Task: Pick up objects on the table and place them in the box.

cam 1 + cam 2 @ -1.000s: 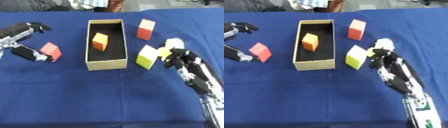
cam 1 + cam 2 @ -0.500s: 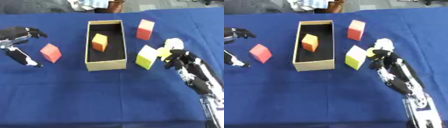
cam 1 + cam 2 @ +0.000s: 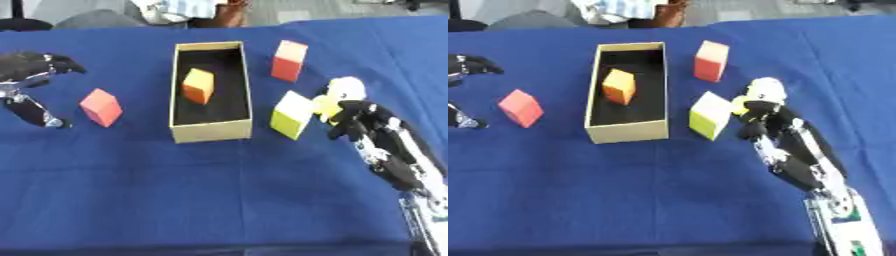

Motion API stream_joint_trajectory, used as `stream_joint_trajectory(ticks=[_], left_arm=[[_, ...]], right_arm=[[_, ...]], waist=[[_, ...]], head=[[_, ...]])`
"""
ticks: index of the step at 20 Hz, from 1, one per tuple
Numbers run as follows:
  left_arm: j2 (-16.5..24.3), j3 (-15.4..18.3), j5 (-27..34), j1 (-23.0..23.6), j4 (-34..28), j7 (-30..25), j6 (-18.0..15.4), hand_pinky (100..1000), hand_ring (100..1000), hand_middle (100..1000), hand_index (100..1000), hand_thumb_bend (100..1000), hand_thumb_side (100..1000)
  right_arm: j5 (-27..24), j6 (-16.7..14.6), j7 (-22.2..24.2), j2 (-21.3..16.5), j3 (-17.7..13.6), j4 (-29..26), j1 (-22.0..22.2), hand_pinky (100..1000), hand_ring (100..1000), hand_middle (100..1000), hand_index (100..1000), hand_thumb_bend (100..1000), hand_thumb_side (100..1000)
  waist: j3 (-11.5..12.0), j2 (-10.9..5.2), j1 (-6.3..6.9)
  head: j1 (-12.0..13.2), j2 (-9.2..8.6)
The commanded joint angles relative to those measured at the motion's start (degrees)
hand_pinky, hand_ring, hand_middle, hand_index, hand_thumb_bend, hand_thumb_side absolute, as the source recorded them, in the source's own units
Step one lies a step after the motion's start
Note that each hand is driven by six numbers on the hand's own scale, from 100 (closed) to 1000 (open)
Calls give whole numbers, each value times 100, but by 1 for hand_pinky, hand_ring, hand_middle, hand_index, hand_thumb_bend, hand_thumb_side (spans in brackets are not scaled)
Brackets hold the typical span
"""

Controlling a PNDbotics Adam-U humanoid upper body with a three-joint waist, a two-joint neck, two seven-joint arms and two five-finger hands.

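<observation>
A tan open box (image 3: 210, 134) stands mid-table with an orange block (image 3: 198, 86) inside it. To its left a red block (image 3: 101, 107) lies on the blue cloth. My left hand (image 3: 31, 67) is open at the far left, fingers above and thumb (image 3: 37, 114) below, apart from that red block. Right of the box stand a red-and-orange block (image 3: 289, 61) and a yellow-green block (image 3: 292, 115). A small white-and-yellow thing (image 3: 761, 90) is in the fingers of my right hand (image 3: 785, 135), which is half closed and holds it.
The blue cloth (image 3: 219, 200) covers the whole table, with bare cloth across the near half. A checked cloth and a brown thing lie beyond the far edge behind the box.
My left hand has drawn back to the left, away from the red block, which stays where it was. The right hand has hardly moved.
</observation>
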Motion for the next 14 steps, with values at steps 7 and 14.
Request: stream_joint_trajectory(ticks=[7,14], left_arm=[[-78,-64,-298,-395,306,131,-167,840,820,829,926,582,163],[-200,-189,-421,-534,482,74,-348,840,821,830,925,583,165]], right_arm=[[20,-7,16,-88,2,-41,-33,575,571,613,796,100,465],[21,-6,17,-82,3,-37,-28,575,571,613,796,100,465]], waist=[[-4,-180,57],[-21,-183,58]], head=[[29,28],[34,28]])
